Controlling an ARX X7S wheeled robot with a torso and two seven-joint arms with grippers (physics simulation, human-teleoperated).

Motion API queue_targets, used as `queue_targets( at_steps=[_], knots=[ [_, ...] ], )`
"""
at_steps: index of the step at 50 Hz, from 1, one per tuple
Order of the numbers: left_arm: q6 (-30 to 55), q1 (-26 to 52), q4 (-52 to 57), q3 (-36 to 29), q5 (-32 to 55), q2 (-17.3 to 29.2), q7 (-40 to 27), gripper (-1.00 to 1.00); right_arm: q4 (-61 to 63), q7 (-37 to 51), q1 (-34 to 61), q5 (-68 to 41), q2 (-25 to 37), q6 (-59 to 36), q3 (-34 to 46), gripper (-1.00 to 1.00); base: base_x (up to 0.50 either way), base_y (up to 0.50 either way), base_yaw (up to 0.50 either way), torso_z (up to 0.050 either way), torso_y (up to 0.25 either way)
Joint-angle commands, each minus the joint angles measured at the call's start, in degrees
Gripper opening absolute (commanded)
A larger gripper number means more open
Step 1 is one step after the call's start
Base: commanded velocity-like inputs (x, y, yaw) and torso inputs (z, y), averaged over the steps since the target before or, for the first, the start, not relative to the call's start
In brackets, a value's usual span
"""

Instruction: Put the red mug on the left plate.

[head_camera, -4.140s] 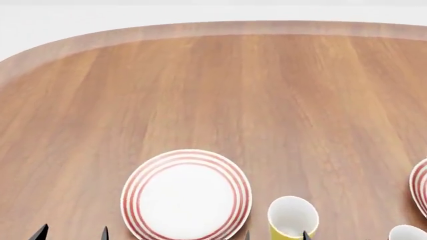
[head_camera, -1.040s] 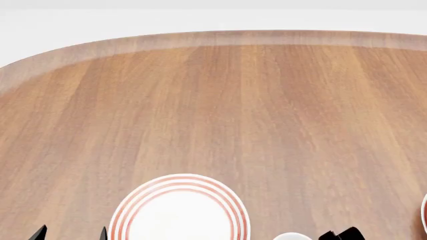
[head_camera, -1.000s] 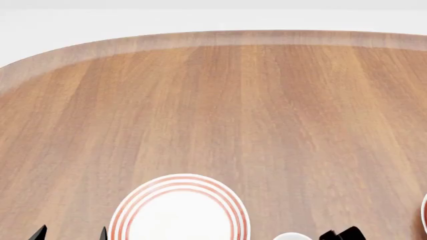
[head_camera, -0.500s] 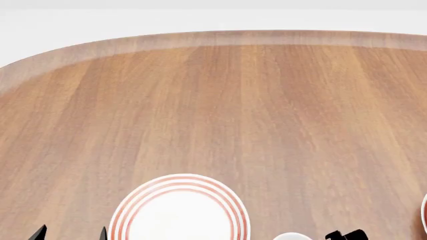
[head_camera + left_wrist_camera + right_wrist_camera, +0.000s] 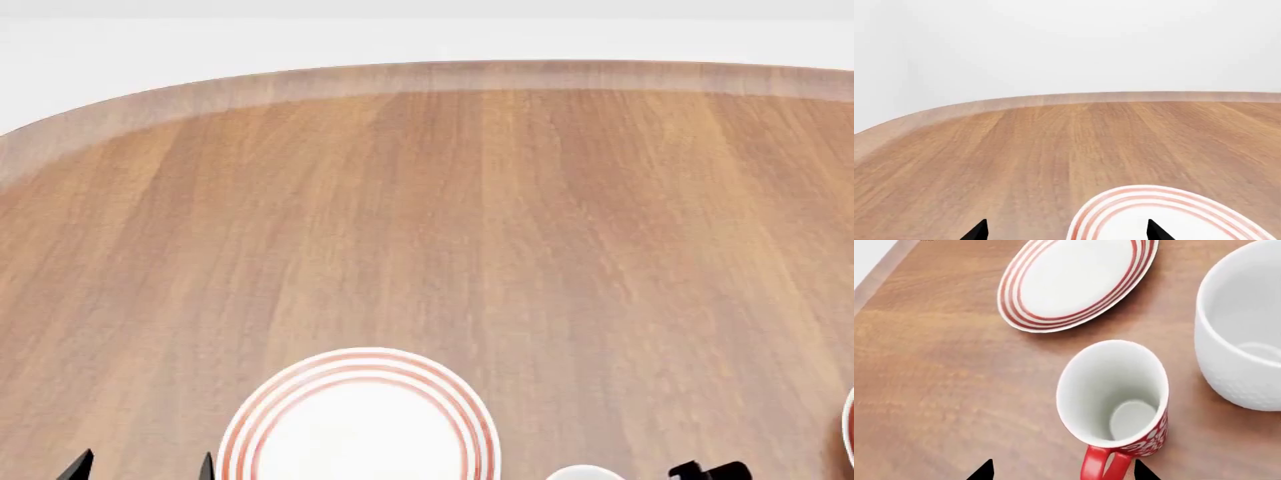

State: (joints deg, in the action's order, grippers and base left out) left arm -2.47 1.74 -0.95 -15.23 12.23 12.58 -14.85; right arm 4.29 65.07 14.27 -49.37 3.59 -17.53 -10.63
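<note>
Rightward has gone the right pincer point(image 5: 1061, 471), straddling the red mug's point(image 5: 1117, 395) handle.

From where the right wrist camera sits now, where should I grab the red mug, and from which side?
Grip the red mug across its rim, coming down from above with the right gripper. It stands upright, mouth open. Its handle faces the gripper, and the white mug stands close on one side, so turn the jaws clear of both.

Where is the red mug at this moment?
Only the right wrist view shows the red mug: upright on the wooden table, between the right tool's fingertips, beside the white mug and near a red-ringed plate.
</note>
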Motion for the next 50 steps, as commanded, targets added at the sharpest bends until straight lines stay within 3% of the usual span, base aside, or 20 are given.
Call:
queue_targets(
  at_steps=[1,50],
  knots=[
    [-0.06,-0.09,0.06,-0.27,0.14,0.19,-0.34,1.00,-2.77,-0.16,0.97,-0.22,0.34,2.16,0.18,1.00,0.00,0.00,0.00,0.000,0.000],
    [-0.44,0.19,-0.10,-1.36,0.99,0.99,-1.27,1.00,-12.90,-0.10,3.27,1.98,1.42,7.28,5.07,1.00,0.00,0.00,0.00,0.000,0.000]
  ],
)
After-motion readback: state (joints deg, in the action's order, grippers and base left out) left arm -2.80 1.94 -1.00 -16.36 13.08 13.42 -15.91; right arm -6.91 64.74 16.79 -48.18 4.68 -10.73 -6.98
